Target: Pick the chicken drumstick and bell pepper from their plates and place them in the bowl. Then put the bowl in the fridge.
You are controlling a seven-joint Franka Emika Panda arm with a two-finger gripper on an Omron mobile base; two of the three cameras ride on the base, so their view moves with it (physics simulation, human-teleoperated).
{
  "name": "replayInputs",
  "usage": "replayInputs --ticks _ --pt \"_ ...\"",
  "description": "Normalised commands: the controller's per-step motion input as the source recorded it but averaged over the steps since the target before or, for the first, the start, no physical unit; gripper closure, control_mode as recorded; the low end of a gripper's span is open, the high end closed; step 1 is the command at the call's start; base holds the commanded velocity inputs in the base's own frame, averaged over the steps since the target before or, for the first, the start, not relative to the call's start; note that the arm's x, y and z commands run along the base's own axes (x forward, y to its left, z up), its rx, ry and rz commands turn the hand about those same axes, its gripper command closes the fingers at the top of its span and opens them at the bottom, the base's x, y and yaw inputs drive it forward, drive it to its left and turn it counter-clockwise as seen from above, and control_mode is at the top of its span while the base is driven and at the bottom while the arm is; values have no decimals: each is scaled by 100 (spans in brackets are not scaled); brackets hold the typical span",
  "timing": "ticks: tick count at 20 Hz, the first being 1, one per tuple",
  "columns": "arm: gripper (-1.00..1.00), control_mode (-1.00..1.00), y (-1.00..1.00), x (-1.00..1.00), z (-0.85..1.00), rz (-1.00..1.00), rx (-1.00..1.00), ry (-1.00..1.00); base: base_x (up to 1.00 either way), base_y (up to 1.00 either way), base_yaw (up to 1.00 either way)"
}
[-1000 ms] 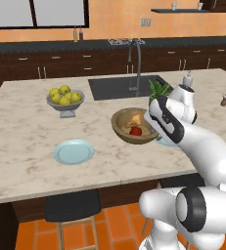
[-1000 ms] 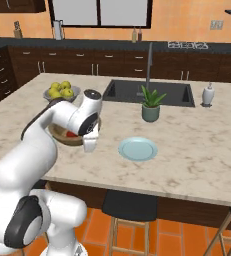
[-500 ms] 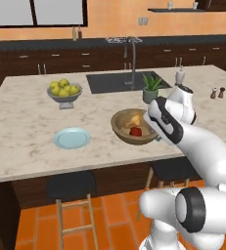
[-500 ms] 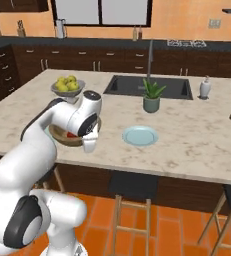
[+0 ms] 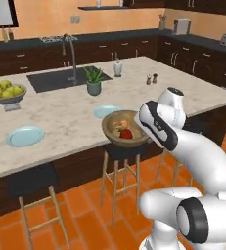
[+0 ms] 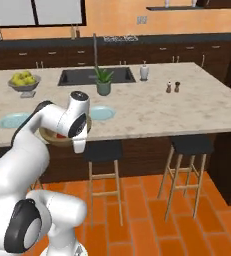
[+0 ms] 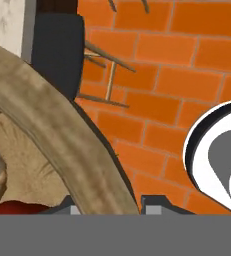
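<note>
1. The gripper (image 7: pixel 107 207) is clamping the thick rim of the bowl (image 5: pixel 125 129), its jaws held well apart by the wood.
2. The bowl is riding clear of the island counter (image 5: pixel 70 112), out past its edge and above the stool (image 5: pixel 122 152), where half a second ago it was sitting over the marble.
3. The bell pepper (image 5: pixel 126 134) and chicken drumstick (image 5: pixel 118 128) are lying inside the bowl.
4. Both plates (image 5: pixel 24 136) are sitting bare on the counter.
5. The whole scene is shifting between pictures, suggesting the base is driving; the fridge leg appears under way.
</note>
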Motion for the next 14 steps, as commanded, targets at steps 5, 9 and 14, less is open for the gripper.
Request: replayInputs --ticks 5,9,14 --pt "100 100 0 0 0 0 0 0 0 8 -94" --pt "100 100 0 0 0 0 0 0 0 7 -96" --pt "100 100 0 0 0 0 0 0 6 0 -88"
